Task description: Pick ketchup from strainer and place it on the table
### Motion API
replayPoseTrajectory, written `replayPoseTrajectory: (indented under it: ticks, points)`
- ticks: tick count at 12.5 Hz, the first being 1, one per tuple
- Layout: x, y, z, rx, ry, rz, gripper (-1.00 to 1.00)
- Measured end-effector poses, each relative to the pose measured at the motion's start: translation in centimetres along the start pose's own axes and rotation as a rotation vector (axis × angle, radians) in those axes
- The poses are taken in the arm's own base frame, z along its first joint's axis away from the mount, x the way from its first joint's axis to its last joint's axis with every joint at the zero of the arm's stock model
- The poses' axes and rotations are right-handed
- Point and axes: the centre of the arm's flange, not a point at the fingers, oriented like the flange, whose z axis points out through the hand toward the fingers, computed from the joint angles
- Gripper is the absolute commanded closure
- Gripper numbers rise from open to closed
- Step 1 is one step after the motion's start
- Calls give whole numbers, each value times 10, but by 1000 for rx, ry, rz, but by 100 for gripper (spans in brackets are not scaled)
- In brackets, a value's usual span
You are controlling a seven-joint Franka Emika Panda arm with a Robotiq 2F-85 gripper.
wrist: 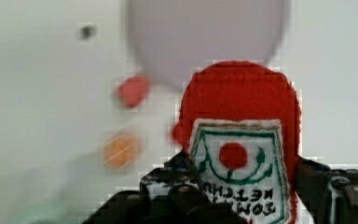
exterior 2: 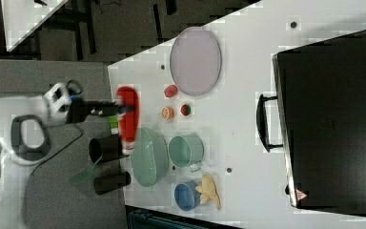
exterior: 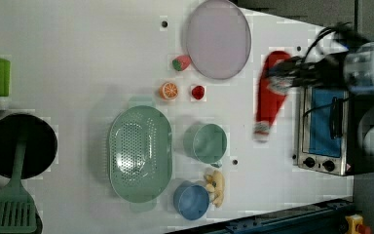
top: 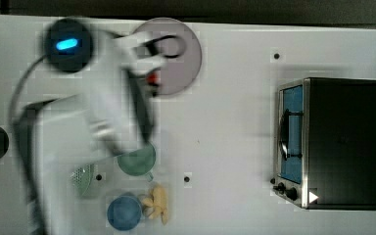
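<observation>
Gripper (exterior: 285,73) clamped partway closed on ketchup (exterior: 269,92), fingers (wrist: 177,186) pressed to both sides of the label in wrist view. Bottle off the table (exterior: 78,58), held in the air; in left view hangs between plate (exterior: 217,39) and toaster oven (exterior: 326,129); white cap end toward the left view's bottom. Arm reaches in level from the left view's right, blurred. In right view, same bottle (exterior 2: 127,118) seen against table's edge, by the strainer (exterior 2: 148,156).

Strainer (exterior: 139,153) w/ nothing in it, near table edge at the left view's bottom.

Count: 1 strainer, 1 plate, 1 teal cup (exterior: 205,143), 1 blue cup (exterior: 191,200), 1 banana bunch (exterior: 215,185), 1 orange half (exterior: 168,90), 2 strawberries (exterior: 180,63) (exterior: 197,91), 1 toaster oven, 2 black pots (exterior: 19,145), 1 green spatula (exterior: 9,207), 1 green bottle (exterior: 0,83).

In top view, arm (top: 103,112) smeared, covers most of strainer; red speck at plate rim prob. ketchup.
</observation>
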Motion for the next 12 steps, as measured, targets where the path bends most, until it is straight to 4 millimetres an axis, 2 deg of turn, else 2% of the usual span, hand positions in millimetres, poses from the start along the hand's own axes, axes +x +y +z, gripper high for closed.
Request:
replayPoseTrajectory:
  ticks: [1, 3, 5, 6, 7, 8, 10, 12]
  points:
    - [23, 43, 10, -13, -12, 27, -19]
    - [53, 128, 24, -41, -33, 103, -19]
    - [62, 197, 36, -64, -57, 171, -19]
    - [62, 221, 45, -75, -68, 201, -19]
    - [62, 236, 56, -70, -59, 221, -19]
    - [61, 241, 68, -60, -41, 222, -19]
    - [46, 231, 99, -55, -40, 195, -19]
    - [21, 209, 137, -44, -53, 141, -19]
